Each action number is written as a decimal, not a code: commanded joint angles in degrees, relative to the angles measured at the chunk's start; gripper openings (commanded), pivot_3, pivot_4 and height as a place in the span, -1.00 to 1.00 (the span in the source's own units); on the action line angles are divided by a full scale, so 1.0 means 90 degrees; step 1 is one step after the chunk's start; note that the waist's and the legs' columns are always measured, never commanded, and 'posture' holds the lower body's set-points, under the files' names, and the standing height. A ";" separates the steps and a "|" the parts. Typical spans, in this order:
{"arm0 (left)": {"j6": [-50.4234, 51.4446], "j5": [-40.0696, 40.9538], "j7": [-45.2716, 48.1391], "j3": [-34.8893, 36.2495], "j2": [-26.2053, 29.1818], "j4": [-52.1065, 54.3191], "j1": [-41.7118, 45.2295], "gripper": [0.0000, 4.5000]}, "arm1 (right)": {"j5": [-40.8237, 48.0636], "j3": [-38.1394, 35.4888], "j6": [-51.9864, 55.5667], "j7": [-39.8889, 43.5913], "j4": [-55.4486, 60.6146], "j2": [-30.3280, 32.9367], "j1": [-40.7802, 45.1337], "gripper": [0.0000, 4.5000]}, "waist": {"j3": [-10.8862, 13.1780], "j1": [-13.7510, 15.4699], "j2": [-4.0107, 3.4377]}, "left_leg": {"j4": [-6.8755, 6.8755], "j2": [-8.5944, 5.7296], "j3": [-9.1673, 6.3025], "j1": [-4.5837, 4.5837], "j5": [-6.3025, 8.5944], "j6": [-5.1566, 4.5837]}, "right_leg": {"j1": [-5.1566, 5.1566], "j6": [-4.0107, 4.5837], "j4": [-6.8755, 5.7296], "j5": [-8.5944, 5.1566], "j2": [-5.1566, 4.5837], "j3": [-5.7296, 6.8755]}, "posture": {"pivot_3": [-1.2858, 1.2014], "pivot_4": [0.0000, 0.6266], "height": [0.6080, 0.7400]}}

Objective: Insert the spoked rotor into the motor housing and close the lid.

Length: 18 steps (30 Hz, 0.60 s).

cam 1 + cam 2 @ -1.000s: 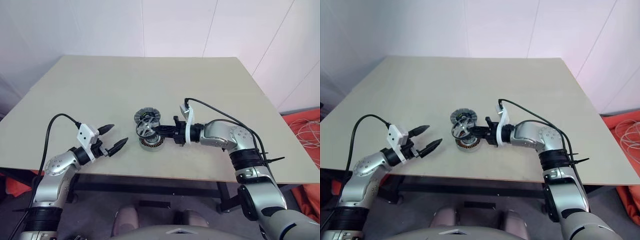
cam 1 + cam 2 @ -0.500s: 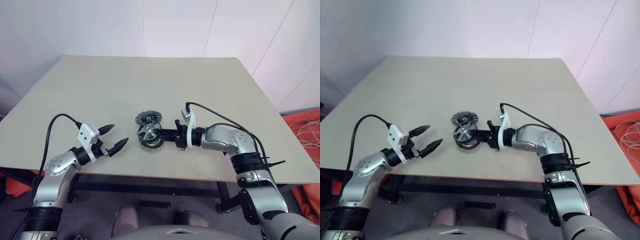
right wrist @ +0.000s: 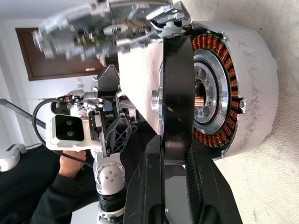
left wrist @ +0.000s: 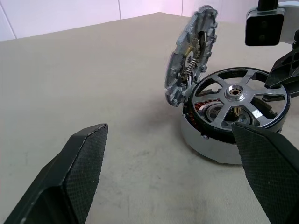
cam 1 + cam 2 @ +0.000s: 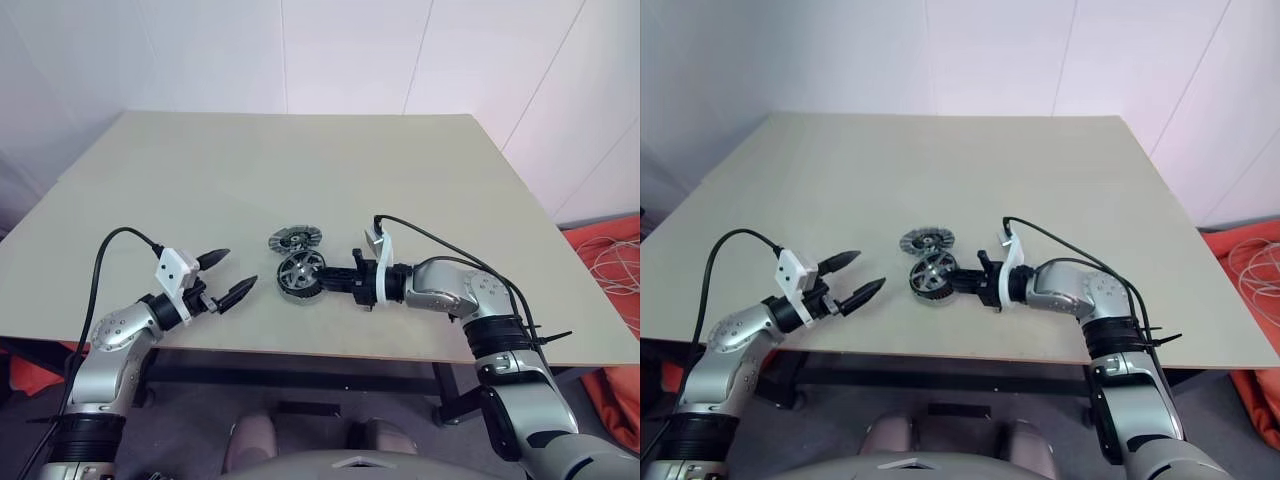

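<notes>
White walls stood behind the beige table [image 5: 150,200]. Near its front edge the motor housing [image 4: 205,140] rested, and the spoked rotor [image 5: 300,272] sat over it, partly lowered onto the copper windings. The right gripper [image 5: 335,280] had its jaws clamped on the rotor's dark rim. The left gripper [image 5: 228,274] hovered well apart, with the jaws wide apart and empty. The insertion step seemed to be in hand; the next move probably called for seating the rotor level, then releasing it. The lid [image 5: 295,238] stood just beside the housing, tilted. No readable writing was seen.
</notes>
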State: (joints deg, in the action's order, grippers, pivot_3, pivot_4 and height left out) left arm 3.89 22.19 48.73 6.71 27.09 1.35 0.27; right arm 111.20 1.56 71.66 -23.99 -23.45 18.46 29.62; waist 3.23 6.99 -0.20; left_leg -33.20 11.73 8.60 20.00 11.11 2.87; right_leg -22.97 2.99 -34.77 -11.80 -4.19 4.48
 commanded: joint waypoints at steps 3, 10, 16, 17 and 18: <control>-0.0059 0.0013 0.0006 0.0018 0.0044 0.0191 0.0084 1.00 | 0.0123 -0.0105 -0.0021 -0.0023 0.0287 -0.0035 0.0057 -0.87 | 0.0000 0.0000 0.0000 | 0.0000 0.0000 0.0000 0.0000 0.0000 0.0000 | 0.0000 0.0000 0.0000 0.0000 0.0000 0.0000 | 0.03 -1.00 1.00; -0.0054 0.0012 0.0008 0.0014 0.0044 0.0200 0.0078 1.00 | -0.0038 -0.0089 -0.0008 0.0044 0.0374 -0.0047 0.0084 -0.55 | 0.0000 -0.0001 0.0000 | 0.0000 0.0000 0.0000 0.0001 0.0000 0.0000 | 0.0000 0.0000 0.0000 0.0000 0.0000 0.0000 | 0.03 -1.00 1.00; -0.0046 0.0011 0.0004 -0.0002 0.0033 0.0208 0.0075 1.00 | -0.0009 -0.0096 -0.0099 -0.0077 0.0675 -0.0016 0.0056 0.29 | 0.0000 0.0000 0.0000 | 0.0000 0.0000 0.0000 0.0000 0.0000 0.0000 | 0.0000 0.0000 0.0000 0.0000 0.0000 0.0000 | 0.03 -1.00 1.00; -0.0043 0.0013 0.0001 -0.0007 0.0027 0.0209 0.0075 1.00 | 0.0072 -0.0106 -0.0132 -0.0149 0.0756 0.0028 0.0058 0.44 | 0.0000 0.0001 0.0000 | 0.0000 0.0000 0.0000 0.0000 0.0000 0.0000 | 0.0000 0.0000 0.0001 0.0000 0.0000 0.0000 | 0.03 -1.00 1.00; -0.0041 0.0012 -0.0002 -0.0015 0.0021 0.0211 0.0074 1.00 | 0.0138 -0.0124 -0.0117 -0.0169 0.0845 0.0075 0.0062 0.59 | 0.0000 0.0001 0.0000 | 0.0000 -0.0001 0.0000 0.0000 0.0000 0.0000 | 0.0000 0.0000 0.0000 0.0000 0.0000 0.0000 | 0.03 -1.00 1.00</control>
State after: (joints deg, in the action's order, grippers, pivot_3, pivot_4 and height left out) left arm 4.06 22.18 48.73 6.48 27.09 1.38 0.27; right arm 110.30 1.56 70.86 -24.87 -19.04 18.28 29.48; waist 3.23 7.00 -0.20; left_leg -33.20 11.72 8.60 20.00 11.11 2.87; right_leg -22.97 2.99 -34.76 -11.80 -4.19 4.48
